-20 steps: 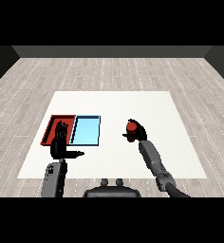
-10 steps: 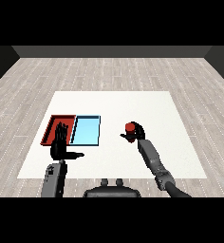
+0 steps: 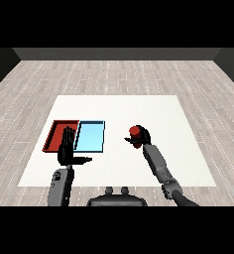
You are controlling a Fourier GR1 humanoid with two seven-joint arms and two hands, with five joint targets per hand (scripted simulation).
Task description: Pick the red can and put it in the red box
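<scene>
Forearms enter your view from the lower corners, at seven and five o'clock. Nearest you on the left, the grey left forearm rises to the black left hand (image 3: 67,148), which stands upright with its fingers straight and its thumb stretched out sideways toward three o'clock; it holds nothing. You see its fingertips overlap the right part of the red tray, close to its far edge.

On the right, your grey right forearm slants up toward eleven o'clock and ends in the black right hand (image 3: 140,139), whose fingers curl round the small red cylindrical can (image 3: 135,131). The can sits upright in that grasp, its red top showing above the fingers. Whether it rests on the surface or hangs just above it you cannot tell.

Beyond the left hand lie the flat rectangular red tray (image 3: 53,135) and, touching it at three o'clock, the flat rectangular light blue tray (image 3: 91,138). The can stands well apart from the red tray, with the blue tray between them.

All of these rest on the white square table (image 3: 153,109), which extends toward twelve o'clock, with the grey plank floor (image 3: 116,74) beyond it.
</scene>
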